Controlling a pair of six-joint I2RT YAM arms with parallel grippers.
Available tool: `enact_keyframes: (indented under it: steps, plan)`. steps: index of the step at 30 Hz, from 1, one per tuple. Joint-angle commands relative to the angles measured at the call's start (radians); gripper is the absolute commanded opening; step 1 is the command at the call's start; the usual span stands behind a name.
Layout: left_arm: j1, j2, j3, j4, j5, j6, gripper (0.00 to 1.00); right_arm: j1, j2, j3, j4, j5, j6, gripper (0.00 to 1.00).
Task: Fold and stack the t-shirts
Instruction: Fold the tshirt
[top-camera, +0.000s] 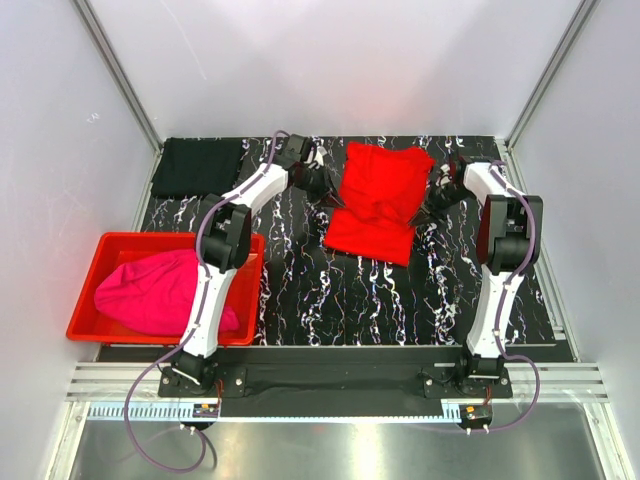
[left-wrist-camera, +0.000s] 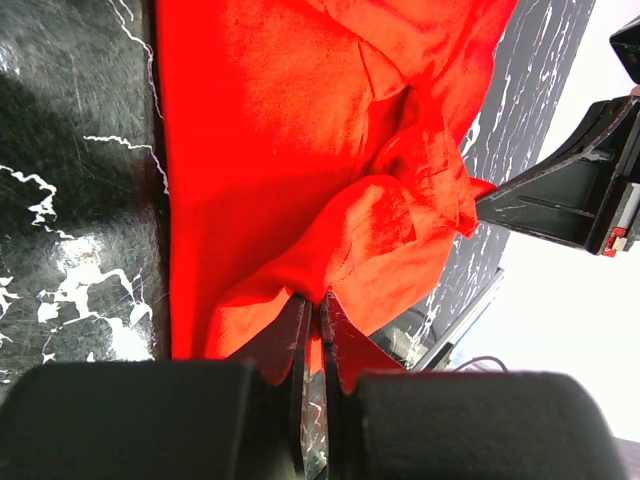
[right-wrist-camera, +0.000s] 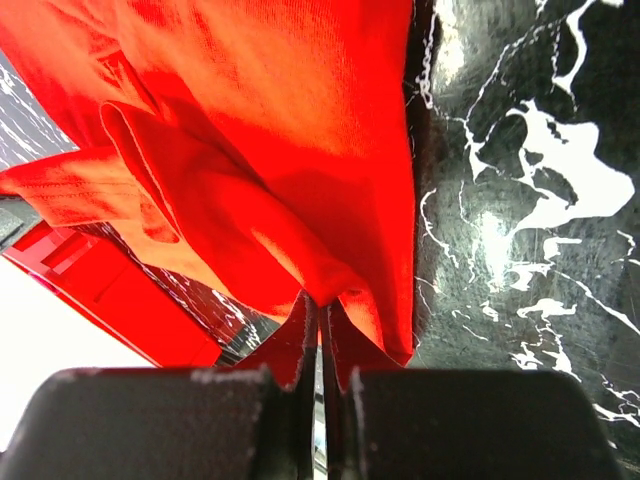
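The red t-shirt (top-camera: 380, 200) lies at the middle back of the black, white-veined counter (top-camera: 340, 290). It is partly folded: a wider rumpled upper part sits over a narrower, flatter lower panel that angles toward the near side. Both arms reach to it from either side.

The left pincer (left-wrist-camera: 318, 310) sits low at the shirt's left edge, where the cloth bunches into a raised fold. Its fingers (left-wrist-camera: 285, 335) stand nearly together with only a thin slit between them. Red fabric sits right at their tips, but from this angle I cannot tell whether any cloth is actually pinched.

The right pincer (right-wrist-camera: 320, 310) is at the shirt's right edge, its fingers pressed together and clamped on a fold of the red cloth. A loose flap drapes away from the tips across the shirt body.

The black t-shirt (top-camera: 197, 167) lies folded flat in the far left corner of the counter, well apart from the red one. The magenta t-shirt (top-camera: 150, 292) sits heaped in the red plastic bin (top-camera: 150, 238) at the near left, beside the left arm's base.
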Motion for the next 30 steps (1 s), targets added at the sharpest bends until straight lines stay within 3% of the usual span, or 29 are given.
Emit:
enact_keyframes:
  steps: [1,4,7,8,10,12,15,19,20,24,27,30]
  plan:
    - [0.003,0.007,0.058,0.046,0.043,-0.02,0.07,-0.003,0.007,0.051,-0.011,0.02,0.007,0.0]
    - [0.003,0.015,0.064,0.046,0.037,-0.017,0.09,-0.012,0.01,0.049,-0.009,0.033,0.012,0.03]
    - [0.002,0.021,0.072,0.055,0.03,-0.01,0.2,-0.028,0.015,0.052,0.0,0.065,0.029,0.08]
    - [0.003,0.022,0.081,0.053,0.025,0.003,0.28,-0.032,0.018,0.056,0.021,0.072,0.044,0.11]
    - [0.006,0.039,0.151,0.017,-0.001,0.026,0.38,-0.047,0.042,0.082,0.044,0.089,0.059,0.26]
    - [0.013,0.051,0.222,-0.053,-0.024,0.072,0.49,-0.061,0.068,0.136,0.069,0.083,0.09,0.33]
    - [0.032,0.015,0.283,-0.149,-0.109,0.147,0.53,-0.066,0.111,0.247,0.057,0.09,0.115,0.46]
    - [0.037,-0.177,0.101,-0.187,-0.229,0.275,0.54,-0.049,0.061,0.315,-0.02,0.206,0.086,0.53]
    - [0.037,-0.252,-0.008,-0.183,-0.246,0.305,0.54,-0.043,0.046,0.313,-0.035,0.219,0.069,0.54]
    - [0.034,-0.393,-0.236,-0.146,-0.237,0.348,0.51,0.028,-0.052,0.271,-0.06,0.279,0.038,0.55]
    - [0.027,-0.43,-0.344,-0.109,-0.188,0.374,0.5,0.118,-0.099,0.186,-0.016,0.317,0.026,0.53]
    - [0.014,-0.42,-0.376,-0.068,-0.106,0.372,0.49,0.135,-0.129,0.119,0.035,0.288,0.036,0.43]
